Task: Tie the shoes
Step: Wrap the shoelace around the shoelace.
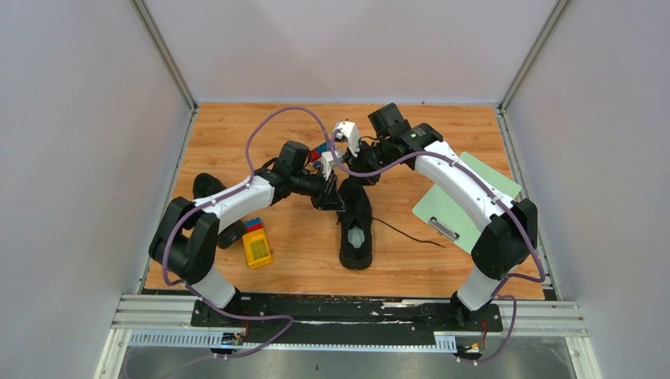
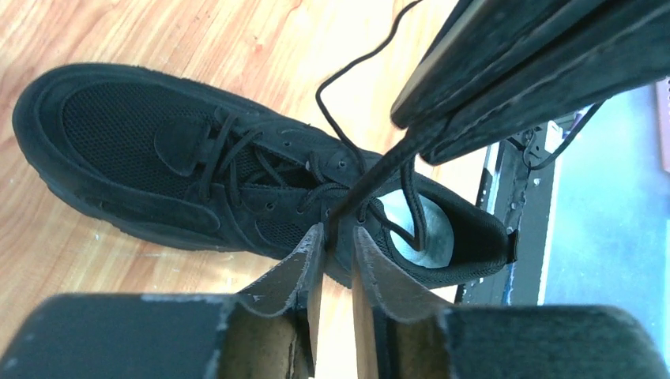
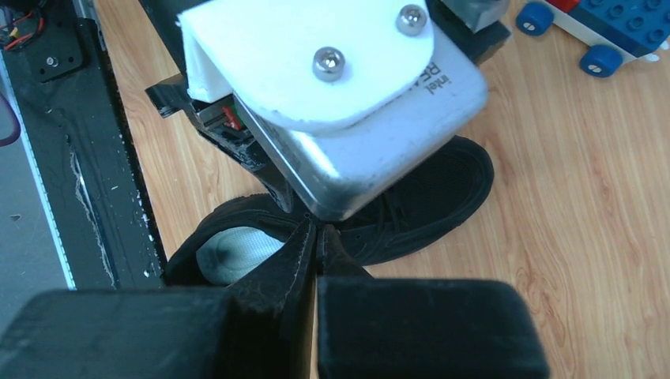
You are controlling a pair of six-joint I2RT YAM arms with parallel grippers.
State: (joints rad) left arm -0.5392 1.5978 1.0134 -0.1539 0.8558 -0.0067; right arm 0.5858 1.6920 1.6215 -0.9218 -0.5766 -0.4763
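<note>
Shoe (image 1: 355, 229) at bench (image 1: 300, 253) centre, heel toward arm bases, toe away. Second shoe (image 1: 207, 188) at far left, partly hidden behind left arm (image 1: 229, 201). Left claw (image 2: 338, 241) parted narrowly, taut lace (image 2: 371, 175) running through gap. Right claw (image 3: 316, 233) pressed closed, pinching same lace above shoe.

The table (image 1: 316, 245) is orange-brown wood with a streaky grain. At centre frame the shoe (image 1: 355, 225) is black all over, with black laces (image 2: 237, 150) and a pale grey insole (image 2: 433, 237). A second shoe (image 1: 207, 186) at left is black too. The clipboard (image 1: 439, 207) at right is pale green. A yellow block (image 1: 257, 250) has red and blue at its top edge. The toy car (image 3: 624, 22) is blue. The arms (image 1: 237, 197) are white and black, with purple cables (image 1: 261, 130).
</note>
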